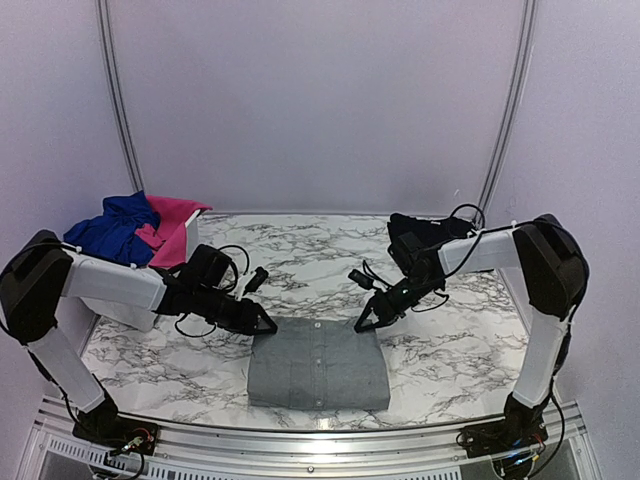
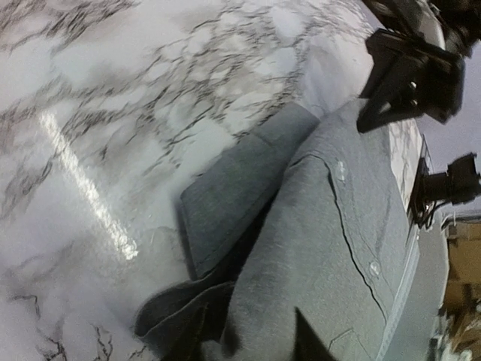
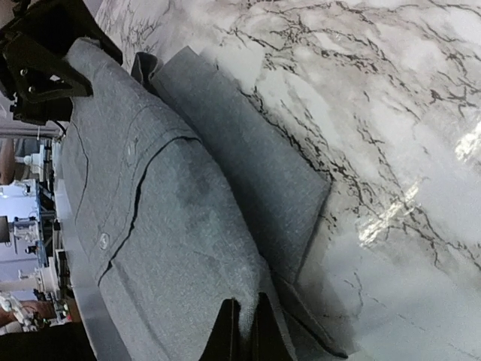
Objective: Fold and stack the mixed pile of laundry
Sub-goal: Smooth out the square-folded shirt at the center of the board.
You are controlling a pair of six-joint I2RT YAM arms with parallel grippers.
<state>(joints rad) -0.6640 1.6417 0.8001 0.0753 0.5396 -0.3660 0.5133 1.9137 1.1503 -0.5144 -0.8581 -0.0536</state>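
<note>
A grey collared button shirt lies folded into a rectangle at the table's front middle, buttons up. My left gripper is at its far left corner. In the left wrist view its fingers stand apart astride a raised fold of the shirt. At the far right corner, my right gripper is shut, and the right wrist view shows its fingertips pinching a ridge of the shirt. Royal blue and hot-pink pieces sit at the back left. A black garment lies at the back right.
The blue and pink pieces rest in a white basket by the left wall. The marble table ends at a metal rail in front. Cables trail from both wrists over the table's middle.
</note>
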